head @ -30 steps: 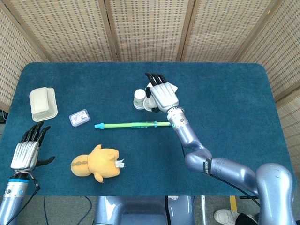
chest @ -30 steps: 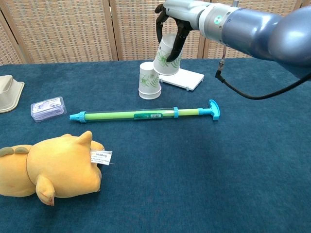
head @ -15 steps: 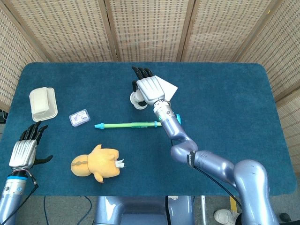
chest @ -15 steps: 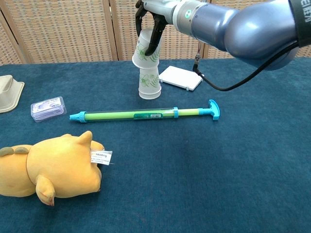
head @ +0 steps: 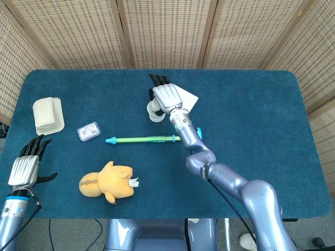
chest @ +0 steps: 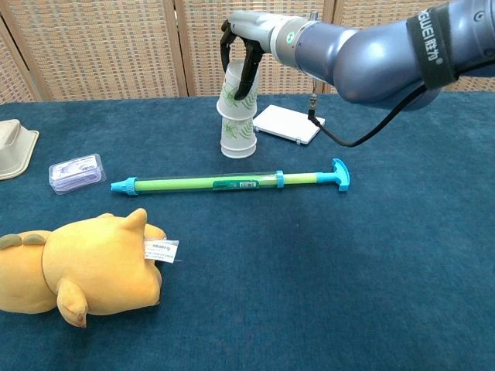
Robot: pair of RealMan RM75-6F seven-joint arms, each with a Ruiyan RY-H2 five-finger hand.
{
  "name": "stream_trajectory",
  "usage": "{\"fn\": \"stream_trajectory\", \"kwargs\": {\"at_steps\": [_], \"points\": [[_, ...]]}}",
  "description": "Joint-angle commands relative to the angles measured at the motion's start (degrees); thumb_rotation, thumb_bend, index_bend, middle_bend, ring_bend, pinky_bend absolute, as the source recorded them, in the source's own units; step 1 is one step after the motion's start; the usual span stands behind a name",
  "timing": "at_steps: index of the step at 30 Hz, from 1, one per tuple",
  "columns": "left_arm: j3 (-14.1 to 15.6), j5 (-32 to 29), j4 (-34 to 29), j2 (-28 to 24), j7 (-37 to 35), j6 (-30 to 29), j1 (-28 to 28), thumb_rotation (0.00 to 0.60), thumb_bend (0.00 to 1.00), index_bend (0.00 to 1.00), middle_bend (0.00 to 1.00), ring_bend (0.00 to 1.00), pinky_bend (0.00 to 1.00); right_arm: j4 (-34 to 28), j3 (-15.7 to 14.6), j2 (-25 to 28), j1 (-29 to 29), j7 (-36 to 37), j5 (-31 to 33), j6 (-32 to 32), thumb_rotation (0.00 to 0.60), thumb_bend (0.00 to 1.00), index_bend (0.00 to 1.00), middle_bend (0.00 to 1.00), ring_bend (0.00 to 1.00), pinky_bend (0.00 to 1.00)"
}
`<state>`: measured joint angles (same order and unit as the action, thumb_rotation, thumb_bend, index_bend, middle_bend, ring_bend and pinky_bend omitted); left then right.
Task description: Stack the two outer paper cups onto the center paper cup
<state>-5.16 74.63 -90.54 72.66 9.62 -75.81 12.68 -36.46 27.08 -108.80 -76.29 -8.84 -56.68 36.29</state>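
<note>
An upside-down white paper cup with a green leaf print (chest: 238, 139) stands on the blue table near the back middle. A second such cup (chest: 236, 91) sits tilted over its top, and my right hand (chest: 246, 45) grips this upper cup from above. In the head view my right hand (head: 166, 98) covers most of the cups (head: 153, 111). I cannot tell how far the upper cup has slid down. My left hand (head: 24, 166) hovers at the table's near left corner, fingers apart and holding nothing.
A green rod with blue ends (chest: 232, 183) lies across the middle, just in front of the cups. A white flat box (chest: 288, 124) lies right of them. A yellow plush toy (chest: 77, 267), a small clear case (chest: 76, 171) and a beige container (head: 48, 115) are on the left.
My right hand carried the cup leftward from above the white box and lowered it onto the standing cup. My left hand drifted slightly toward the near left edge.
</note>
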Motion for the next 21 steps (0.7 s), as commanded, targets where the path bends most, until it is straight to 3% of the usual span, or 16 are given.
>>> {"fn": "stream_trajectory", "kwargs": {"at_steps": [1, 7, 10, 12, 14, 21], "points": [[-0.06, -0.19, 0.06, 0.10, 0.14, 0.20, 0.09, 0.600, 0.15, 0.10, 0.00, 0.00, 0.10, 3.87, -0.75, -1.80, -1.18, 2.33, -1.24, -1.67, 0.600, 0.23, 0.60, 0.10, 0.00, 0.11], [-0.03, -0.53, 0.27, 0.46, 0.68, 0.75, 0.34, 0.600, 0.15, 0.10, 0.00, 0.00, 0.09, 9.72, -1.19, -3.90, -3.05, 5.41, -2.68, -3.66, 0.600, 0.22, 0.58, 0.08, 0.00, 0.10], [-0.01, -0.66, 0.32, 0.58, 0.97, 0.98, 0.46, 0.600, 0.15, 0.10, 0.00, 0.00, 0.09, 12.38, -1.54, -4.92, -3.85, 6.53, -3.48, -4.14, 0.600, 0.21, 0.44, 0.02, 0.00, 0.08], [0.06, -0.54, 0.23, 0.64, 1.05, 0.98, 0.50, 0.600, 0.15, 0.10, 0.00, 0.00, 0.09, 13.65, -1.79, -5.34, -4.09, 7.01, -3.75, -5.03, 0.600, 0.20, 0.30, 0.00, 0.00, 0.06], [0.17, -0.44, 0.18, 0.67, 1.13, 1.04, 0.51, 0.600, 0.15, 0.10, 0.00, 0.00, 0.09, 14.30, -1.90, -5.50, -4.08, 7.40, -3.90, -5.31, 0.600, 0.20, 0.25, 0.00, 0.00, 0.06], [0.44, -0.03, -0.29, 0.60, 1.70, 0.94, 0.54, 0.600, 0.15, 0.10, 0.00, 0.00, 0.09, 13.21, -2.07, -4.38, -3.12, 8.62, -4.79, -3.37, 0.600, 0.20, 0.24, 0.00, 0.00, 0.06]]}}
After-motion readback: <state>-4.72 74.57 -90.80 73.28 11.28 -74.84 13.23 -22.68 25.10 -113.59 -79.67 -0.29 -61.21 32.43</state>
